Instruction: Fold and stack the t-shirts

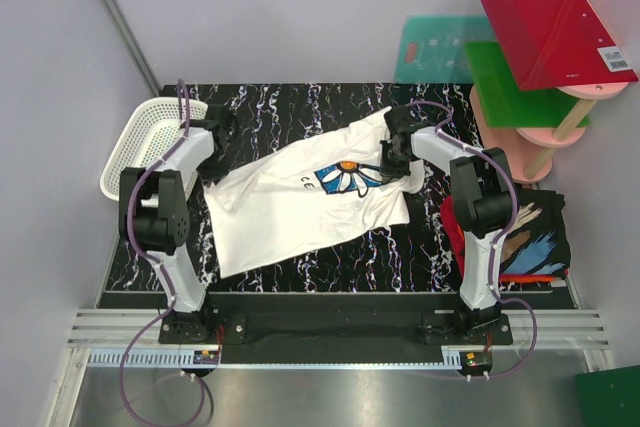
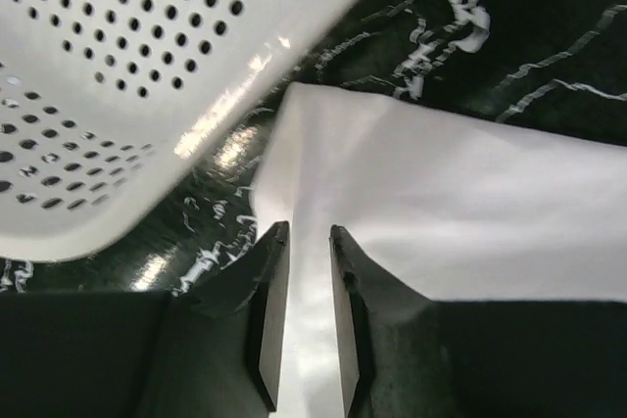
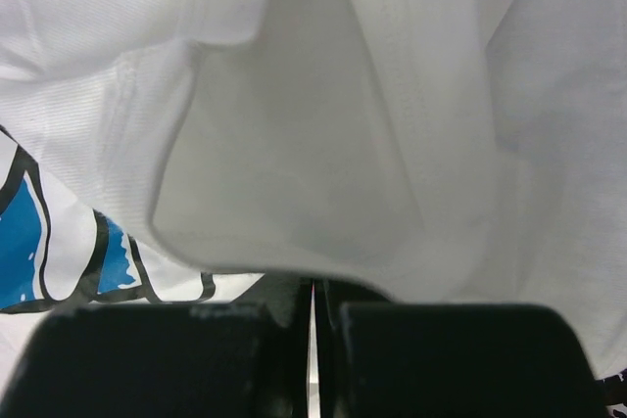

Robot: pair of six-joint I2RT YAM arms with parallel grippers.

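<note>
White daisy t-shirt [image 1: 310,202] lies spread on the table [image 1: 300,107], left gripper [image 2: 309,242] opening above it and right gripper [image 3: 312,301] nipped shut on its edge; a shallow bite could slip on lifting, or cloth snag the basket [image 1: 150,137].

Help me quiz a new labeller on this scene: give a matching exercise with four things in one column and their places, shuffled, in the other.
Things
1. white cloth t-shirt with blue daisy print
2. white plastic mesh basket
3. black cloth t-shirt with colourful brushstroke print
4. red plastic board

Places
A. on top of the pink stand, far right
B. spread across the middle of the table
C. at the table's left edge
D. at the near right corner, beside the right arm

Pairs: 1-B, 2-C, 3-D, 4-A
</note>
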